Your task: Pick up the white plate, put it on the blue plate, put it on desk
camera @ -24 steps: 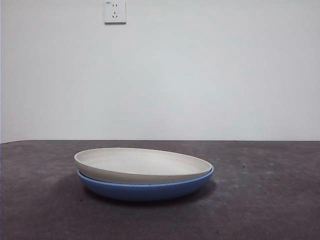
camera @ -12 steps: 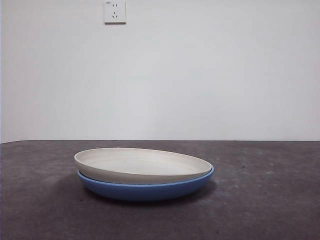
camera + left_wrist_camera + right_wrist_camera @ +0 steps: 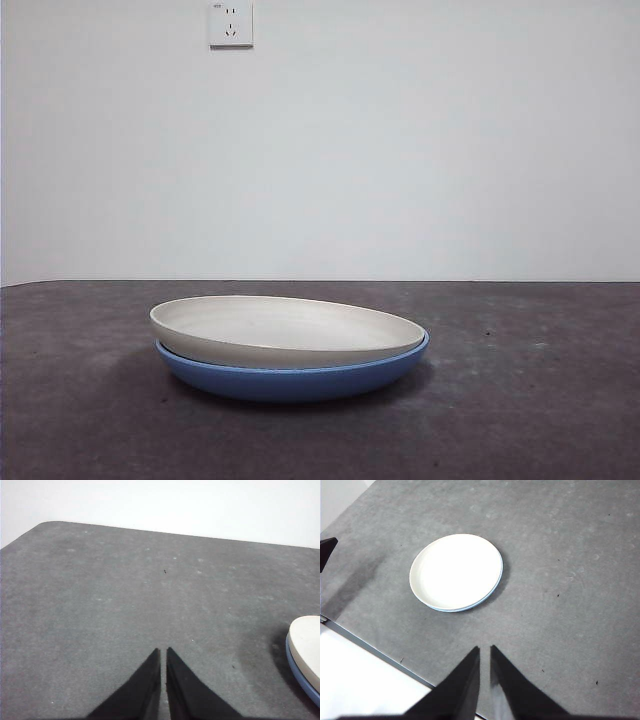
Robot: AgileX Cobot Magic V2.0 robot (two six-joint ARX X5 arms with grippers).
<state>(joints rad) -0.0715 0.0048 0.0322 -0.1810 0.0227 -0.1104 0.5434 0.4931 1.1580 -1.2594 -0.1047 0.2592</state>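
The white plate [image 3: 285, 328] lies in the blue plate [image 3: 290, 380], a little tilted, on the dark grey desk [image 3: 520, 400]. The right wrist view shows the white plate [image 3: 455, 571] from high above, with a thin blue plate rim [image 3: 487, 595] showing under it. The left wrist view shows the edge of the white plate [image 3: 307, 642] and of the blue plate [image 3: 300, 676] off to one side. My left gripper [image 3: 163, 652] is shut and empty over bare desk. My right gripper [image 3: 484, 650] is shut and empty, well away from the plates. Neither arm shows in the front view.
A white wall with a socket [image 3: 230, 22] stands behind the desk. The desk's edge [image 3: 375, 650] runs near the plates in the right wrist view. A black tip [image 3: 326, 550], probably the other arm's, shows at that picture's side.
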